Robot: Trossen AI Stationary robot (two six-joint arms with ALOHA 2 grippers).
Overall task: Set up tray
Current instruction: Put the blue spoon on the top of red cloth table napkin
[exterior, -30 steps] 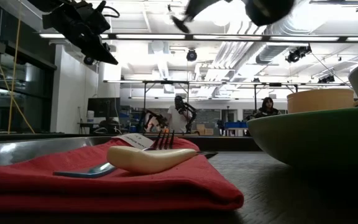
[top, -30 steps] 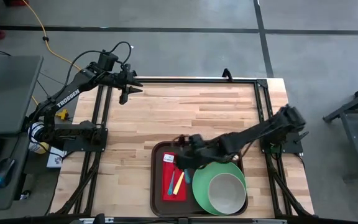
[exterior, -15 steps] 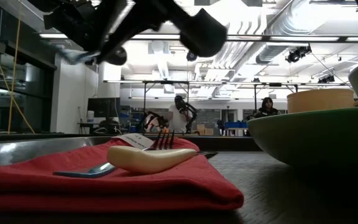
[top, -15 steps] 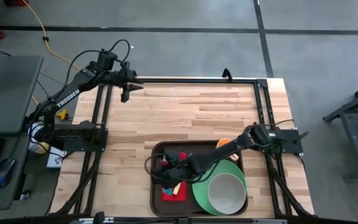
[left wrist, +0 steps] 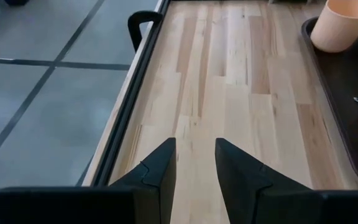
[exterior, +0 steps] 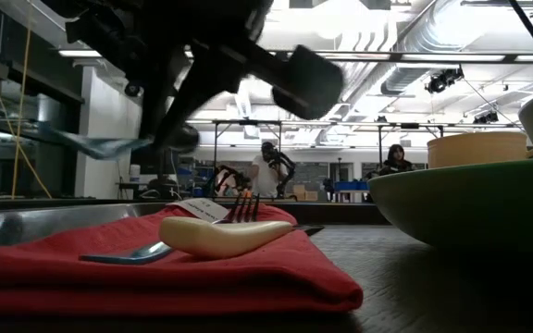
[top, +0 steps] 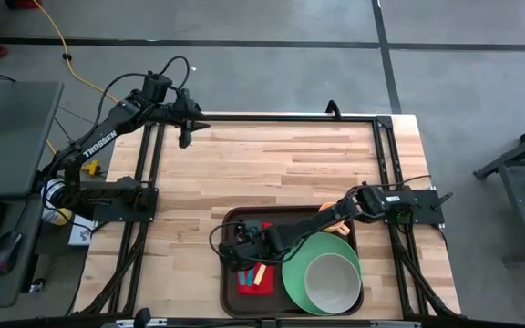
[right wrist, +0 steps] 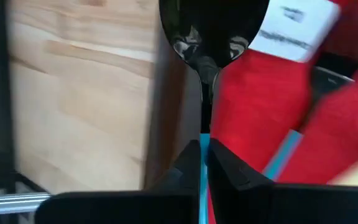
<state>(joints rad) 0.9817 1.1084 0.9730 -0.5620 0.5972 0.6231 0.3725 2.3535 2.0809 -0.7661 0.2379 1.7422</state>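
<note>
The dark brown tray (top: 241,217) lies at the table's near middle. On it are a red napkin (top: 255,284), a green plate (top: 292,273) carrying a beige bowl (top: 333,281), and an orange cup (top: 328,211). A cream-handled fork (exterior: 220,236) and a blue-handled utensil (exterior: 118,256) lie on the napkin (exterior: 202,273). My right gripper (top: 233,256) hovers over the tray's left part, shut on a blue-handled spoon (exterior: 91,143). My left gripper (top: 186,137) waits open above the table's far left corner. My right gripper pinches the spoon's blue handle (right wrist: 204,148) between its two fingers. The spoon runs on along the fingers, its metal bowl (right wrist: 213,31) beyond their tips. The arm reaches in from the table's right, slanting down. The spoon is lifted clear, about level, above the napkin's left edge.
Bare wooden table (top: 272,164) stretches from the tray to the far edge and to the left. A black metal frame (left wrist: 143,37) runs along the table's sides. People stand far off in the room (exterior: 266,171) behind the table.
My right gripper has moved with the spoon from above the tray's middle toward the tray's left side and the near edge, and has come down closer to the napkin. The fork and the blue-handled utensil on the napkin have stayed put.
</note>
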